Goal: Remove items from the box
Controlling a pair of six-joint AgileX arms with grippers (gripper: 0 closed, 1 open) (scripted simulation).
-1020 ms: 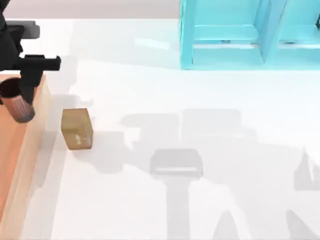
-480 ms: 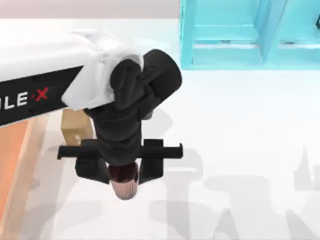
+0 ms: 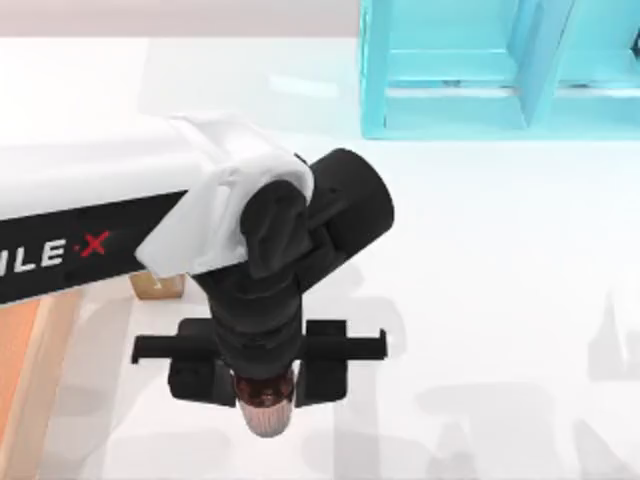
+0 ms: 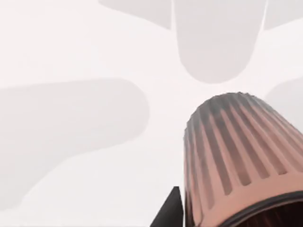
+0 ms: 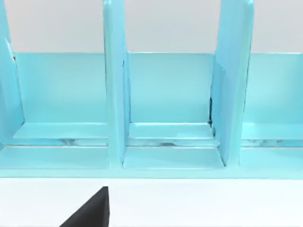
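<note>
Carried farther right and nearer across the desk [image 3: 480,250] since half a second back.

Left gripper [image 3: 262,375] fingers [image 3: 322,362] clamped on ribbed cup [image 3: 266,408], held clear of box [image 3: 30,350] at left edge, presumably for setting down outside. Tan block [image 3: 155,287] already out, beside box. Open room right and near; turquoise shelf [image 3: 450,70] far. Right gripper state unreadable.

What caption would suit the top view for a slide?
Left gripper carries the ribbed copper cup over the white table, away from the wooden box.
</note>
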